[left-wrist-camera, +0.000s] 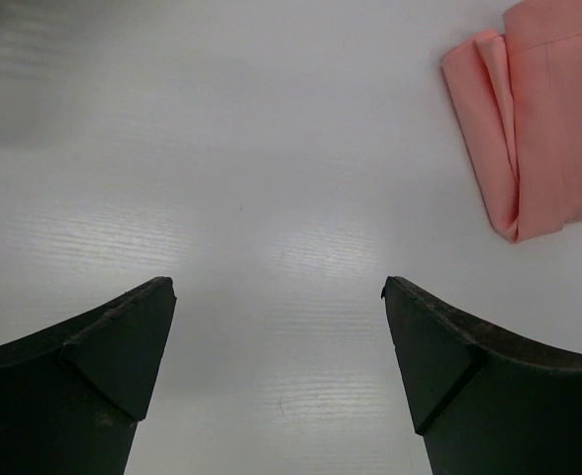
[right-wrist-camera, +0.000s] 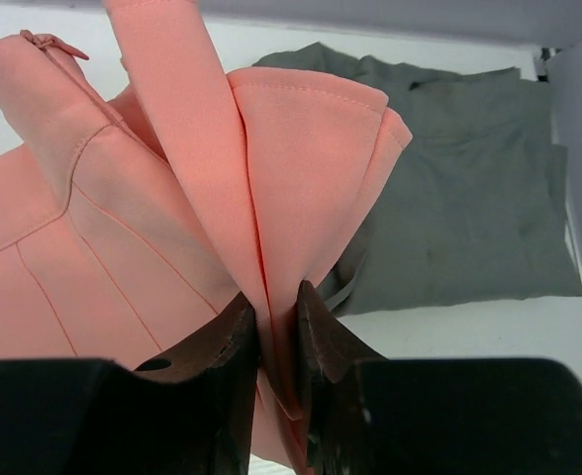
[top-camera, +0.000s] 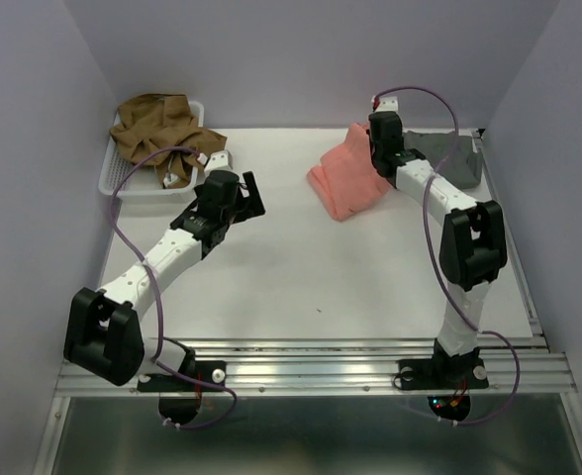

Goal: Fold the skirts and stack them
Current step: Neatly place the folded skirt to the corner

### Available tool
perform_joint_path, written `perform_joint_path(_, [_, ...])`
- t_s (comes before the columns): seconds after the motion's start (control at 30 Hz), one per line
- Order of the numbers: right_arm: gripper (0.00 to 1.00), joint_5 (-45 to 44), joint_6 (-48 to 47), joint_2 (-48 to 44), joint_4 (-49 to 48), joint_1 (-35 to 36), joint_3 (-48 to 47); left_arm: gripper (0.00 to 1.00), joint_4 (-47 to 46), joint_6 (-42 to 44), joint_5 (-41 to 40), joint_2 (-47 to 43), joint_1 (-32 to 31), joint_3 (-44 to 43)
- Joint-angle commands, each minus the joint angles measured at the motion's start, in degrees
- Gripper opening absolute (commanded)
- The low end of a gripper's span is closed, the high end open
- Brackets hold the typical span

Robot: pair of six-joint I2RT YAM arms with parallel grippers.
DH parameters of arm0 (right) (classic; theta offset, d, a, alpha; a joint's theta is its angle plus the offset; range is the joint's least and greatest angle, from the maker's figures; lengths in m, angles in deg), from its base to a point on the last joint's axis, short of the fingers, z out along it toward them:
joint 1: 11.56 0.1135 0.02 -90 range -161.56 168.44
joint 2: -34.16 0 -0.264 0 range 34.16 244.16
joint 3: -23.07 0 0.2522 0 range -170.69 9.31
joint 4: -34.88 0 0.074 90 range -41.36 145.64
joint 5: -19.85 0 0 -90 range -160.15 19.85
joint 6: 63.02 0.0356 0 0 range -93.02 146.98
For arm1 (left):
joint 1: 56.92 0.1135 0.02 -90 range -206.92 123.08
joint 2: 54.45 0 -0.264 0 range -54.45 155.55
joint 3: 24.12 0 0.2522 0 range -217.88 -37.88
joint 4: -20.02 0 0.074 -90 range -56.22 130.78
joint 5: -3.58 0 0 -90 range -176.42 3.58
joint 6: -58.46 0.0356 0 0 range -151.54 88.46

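The salmon-pink skirt [top-camera: 346, 178] lies folded at the back of the table, its right part lifted. My right gripper [right-wrist-camera: 276, 297] is shut on a bunched fold of this pink skirt [right-wrist-camera: 301, 168]. Behind it the grey skirt [right-wrist-camera: 469, 218] lies folded flat at the table's back right corner [top-camera: 454, 158]. The olive-brown skirt [top-camera: 157, 129] is heaped in the basket at the back left. My left gripper [left-wrist-camera: 278, 287] hangs open over bare table, nothing between its fingers, with the pink skirt's [left-wrist-camera: 548, 119] folded edge to its upper right.
The white mesh basket [top-camera: 123, 183] stands at the table's back left corner, just beyond my left gripper [top-camera: 242, 193]. Purple walls close in the back and both sides. A metal rail [top-camera: 311, 361] runs along the near edge by the arm bases.
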Motion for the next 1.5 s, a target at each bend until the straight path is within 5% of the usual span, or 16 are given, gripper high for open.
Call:
perform_joint_path(0.0, [0.01, -2.5, -2.9, 2.0, -2.9, -2.9, -8.7, 0.98, 0.0, 0.7, -1.9, 1.2, 0.8, -4.0])
perform_joint_path(0.77, [0.01, -1.0, -5.0, 8.6, 3.2, -8.3, -31.7, 0.99, 0.4, 1.8, 1.8, 12.1, 1.7, -12.0])
perform_joint_path(1.47, [0.01, -3.5, -1.7, 6.8, 5.8, -15.5, -27.9, 0.99, 0.8, 1.5, 3.7, 15.2, 1.8, -13.7])
